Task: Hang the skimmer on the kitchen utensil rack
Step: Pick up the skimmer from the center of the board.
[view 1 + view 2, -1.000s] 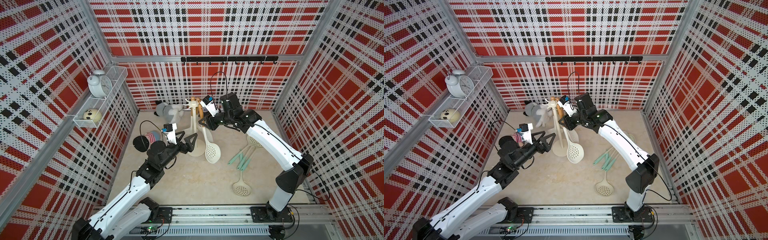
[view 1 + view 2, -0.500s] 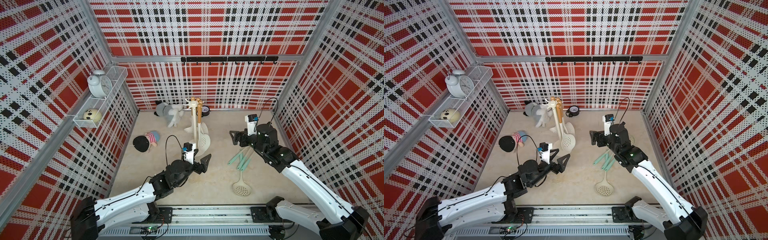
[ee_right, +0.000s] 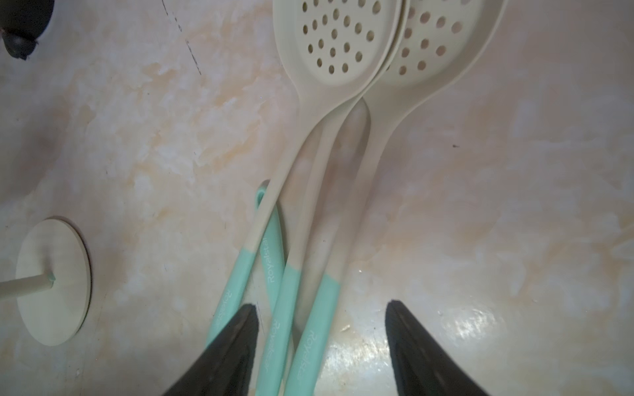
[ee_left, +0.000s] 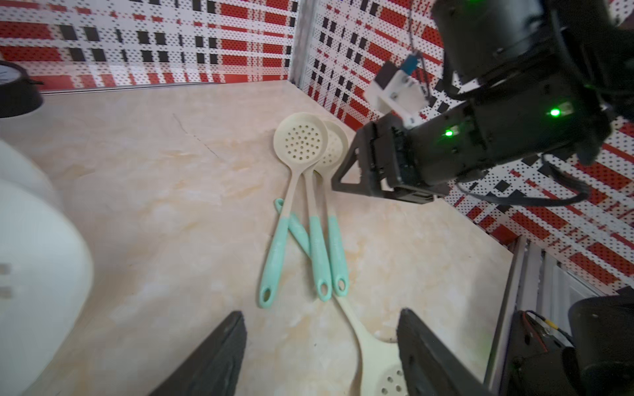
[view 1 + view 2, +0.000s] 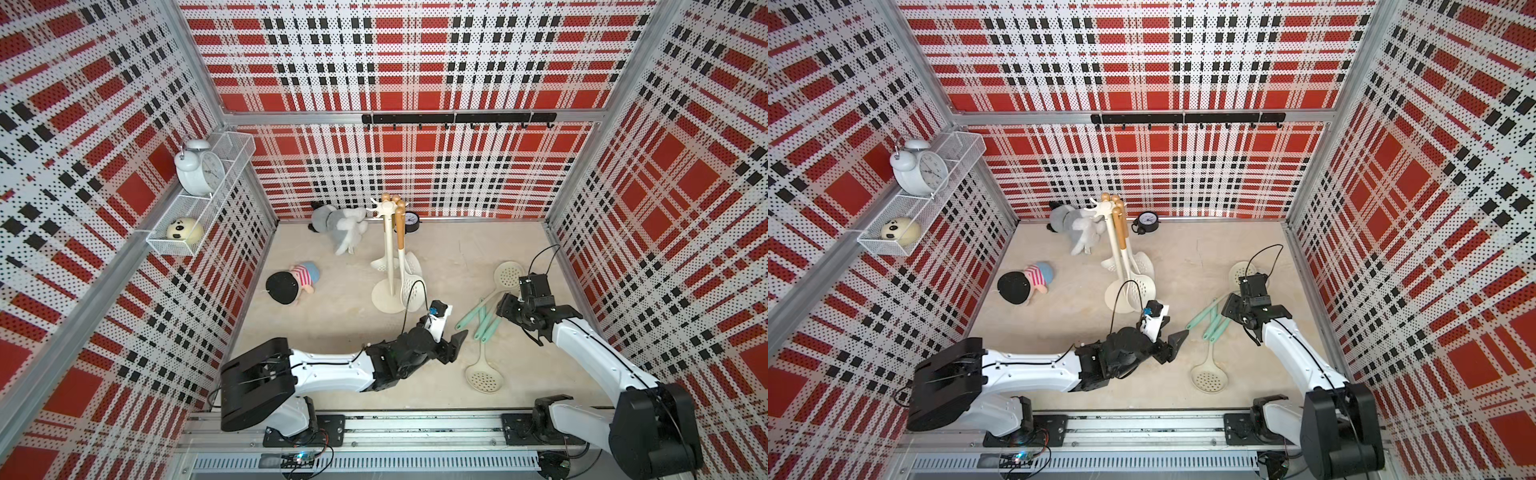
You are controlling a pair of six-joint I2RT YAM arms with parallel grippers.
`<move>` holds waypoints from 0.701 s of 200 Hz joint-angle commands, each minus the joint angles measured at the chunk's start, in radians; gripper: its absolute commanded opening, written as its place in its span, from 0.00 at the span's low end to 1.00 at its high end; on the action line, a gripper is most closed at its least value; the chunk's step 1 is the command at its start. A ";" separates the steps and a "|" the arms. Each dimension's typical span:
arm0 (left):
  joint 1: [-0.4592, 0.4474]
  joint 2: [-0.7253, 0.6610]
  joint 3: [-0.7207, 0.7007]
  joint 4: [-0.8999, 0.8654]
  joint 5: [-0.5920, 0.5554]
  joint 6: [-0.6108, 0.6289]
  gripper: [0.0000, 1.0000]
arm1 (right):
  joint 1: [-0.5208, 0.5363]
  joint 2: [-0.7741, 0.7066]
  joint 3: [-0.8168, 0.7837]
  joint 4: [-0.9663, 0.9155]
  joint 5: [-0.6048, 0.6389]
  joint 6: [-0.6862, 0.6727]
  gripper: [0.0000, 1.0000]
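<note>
Two white arms reach over the marble floor, both on the near side of the kitchen utensil rack (image 5: pixel 389 253). The left gripper (image 4: pixel 322 312) hovers in front of the rack and slightly to its right. Its jaws are spread and hold nothing, with only floor and one cream sieve head showing below the gap. The right gripper (image 3: pixel 321 303) hangs farther to the rack's right, directly above the handles of the mint-handled skimmers (image 5: pixel 482 316). Its jaws are parted too and grasp nothing, though one finger overlaps a handle in the wrist view.

The rack stands upright on its round base, and wooden-handled skimmers (image 5: pixel 409 274) hang from its crown, their heads down beside the pole.

The mint-handled skimmers lie flat on the floor, well apart from the rack on its right. Their handles are bunched together and two perforated heads overlap at the far end. One reversed skimmer (image 5: pixel 484 376) points its head toward the front rail.

A grey plush toy (image 5: pixel 338 222) lies just behind and left of the rack, a striped doll (image 5: pixel 297 280) lies farther left, and a small black clock (image 5: pixel 411 222) sits behind it.
</note>
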 commanded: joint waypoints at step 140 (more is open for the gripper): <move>0.001 0.068 0.022 0.087 0.052 -0.037 0.67 | -0.025 0.348 0.154 0.206 -0.164 0.033 0.31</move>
